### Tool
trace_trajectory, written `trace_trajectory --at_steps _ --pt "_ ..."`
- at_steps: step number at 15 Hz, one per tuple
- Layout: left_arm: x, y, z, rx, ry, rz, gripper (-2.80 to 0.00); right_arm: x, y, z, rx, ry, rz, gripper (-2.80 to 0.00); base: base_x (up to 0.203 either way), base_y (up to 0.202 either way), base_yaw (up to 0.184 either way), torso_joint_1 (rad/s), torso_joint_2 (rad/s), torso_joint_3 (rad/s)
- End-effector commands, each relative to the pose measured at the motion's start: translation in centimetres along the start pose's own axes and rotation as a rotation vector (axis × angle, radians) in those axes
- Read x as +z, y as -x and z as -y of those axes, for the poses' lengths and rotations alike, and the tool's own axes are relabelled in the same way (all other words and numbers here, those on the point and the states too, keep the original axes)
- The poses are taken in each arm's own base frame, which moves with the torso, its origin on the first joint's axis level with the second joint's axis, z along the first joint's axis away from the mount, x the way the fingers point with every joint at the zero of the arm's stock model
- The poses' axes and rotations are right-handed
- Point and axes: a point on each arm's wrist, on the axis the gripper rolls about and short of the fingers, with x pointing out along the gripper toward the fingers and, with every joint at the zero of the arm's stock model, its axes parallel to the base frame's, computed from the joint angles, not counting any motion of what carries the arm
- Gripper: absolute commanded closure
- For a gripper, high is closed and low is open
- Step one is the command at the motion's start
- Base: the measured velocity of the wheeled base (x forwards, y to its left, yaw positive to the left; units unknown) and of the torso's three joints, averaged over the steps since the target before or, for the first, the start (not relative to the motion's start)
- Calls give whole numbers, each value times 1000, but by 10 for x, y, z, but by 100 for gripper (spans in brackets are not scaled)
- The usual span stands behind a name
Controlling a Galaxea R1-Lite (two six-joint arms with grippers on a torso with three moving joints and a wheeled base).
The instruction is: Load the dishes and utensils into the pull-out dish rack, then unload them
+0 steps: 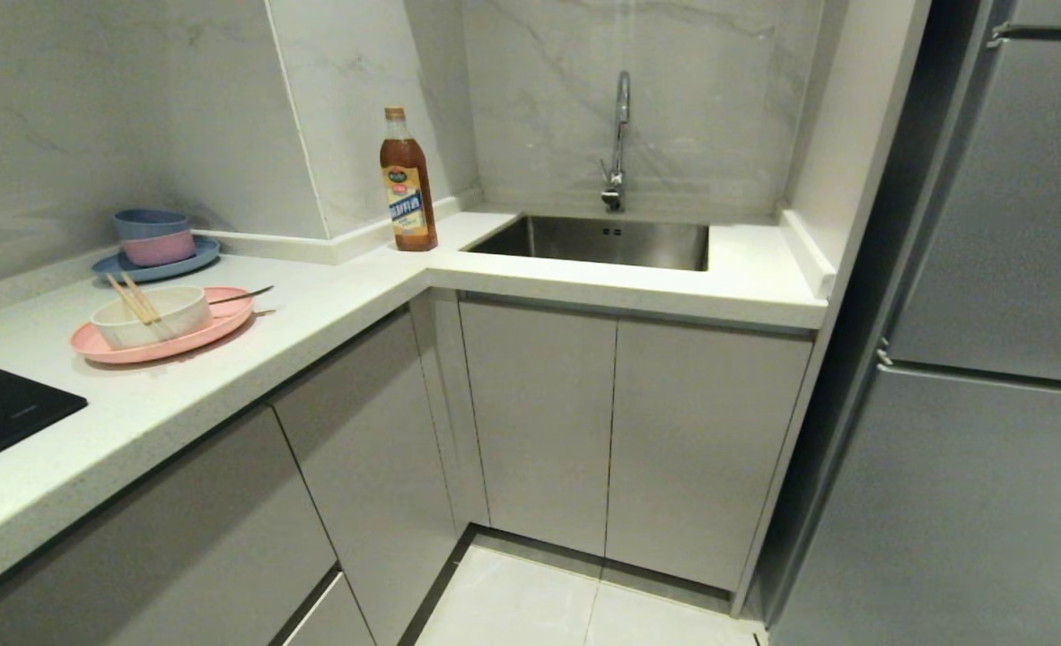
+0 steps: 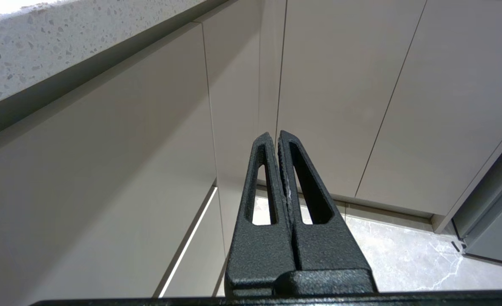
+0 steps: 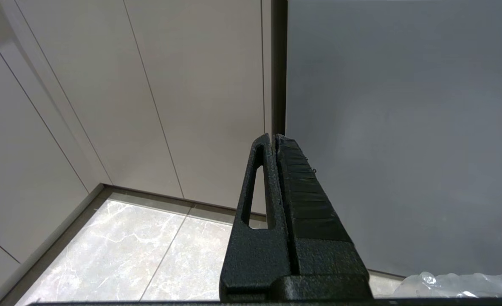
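At nine o'clock on the tabletop [image 1: 333, 305] sits the flat pink plate [image 1: 216, 327]; both jaws pressed together, so first find and draw out the rack.

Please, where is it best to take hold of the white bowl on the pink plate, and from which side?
Probably grip the white bowl by its rim on the bare right-hand part, coming from above. The chopsticks lie across its left part, and its upright thin wall suits one finger inside, one outside.
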Motion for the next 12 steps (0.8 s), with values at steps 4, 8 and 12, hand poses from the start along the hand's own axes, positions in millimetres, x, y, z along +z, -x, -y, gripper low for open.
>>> trace_trajectory --at_steps 4,8,12 --pt "0 0 0 0 0 -1 0 -1 0 0 1 0 -3 0 0 0 0 0 0 0" --pt "0 0 0 0 0 -3 0 0 0 0 1 0 -2 0 0 0 0 0 0 0" --pt "0 0 0 0 0 -3 0 -1 0 0 0 -2 -3 0 0 0 0 0 0 0"
